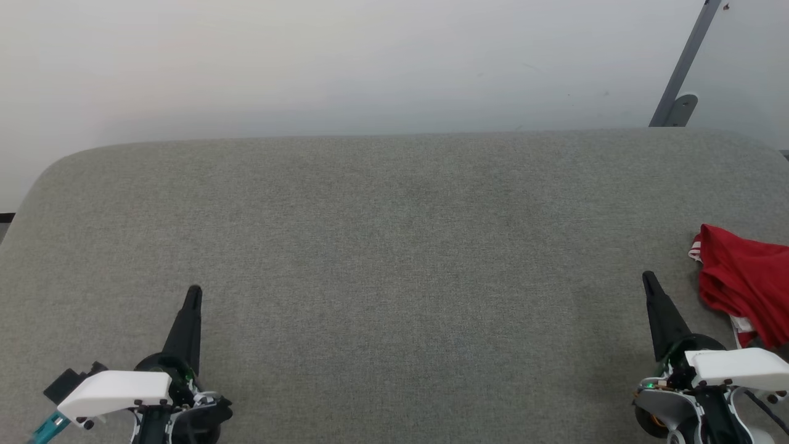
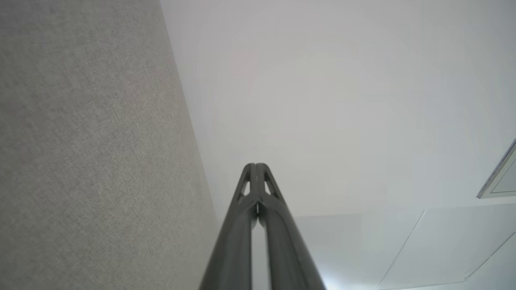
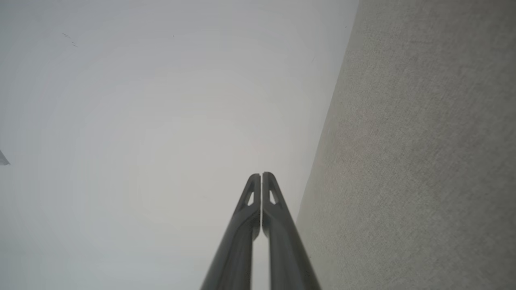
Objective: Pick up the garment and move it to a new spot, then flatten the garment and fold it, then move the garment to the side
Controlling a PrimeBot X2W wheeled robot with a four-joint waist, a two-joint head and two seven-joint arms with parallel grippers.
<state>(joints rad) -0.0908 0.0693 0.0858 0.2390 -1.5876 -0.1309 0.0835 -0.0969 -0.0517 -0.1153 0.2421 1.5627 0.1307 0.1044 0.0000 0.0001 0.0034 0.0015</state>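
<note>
Your crumpled soft red jersey garment (image 1: 749, 280) lies at the grey fabric table's (image 1: 394, 259) far right edge. Both grippers, left (image 1: 193, 291) and right (image 1: 647, 277), are pressed together, empty. Spread the right fingers, then pinch a raised fold.

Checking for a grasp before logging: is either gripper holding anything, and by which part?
Nothing is held. The left gripper and right gripper are shut on nothing; the crumpled red jersey garment lies untouched on the grey fabric surface.

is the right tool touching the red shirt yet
Apart. In the head view a strip of grey surface shows between the right tool and the crumpled garment, which lies at its right.
</note>
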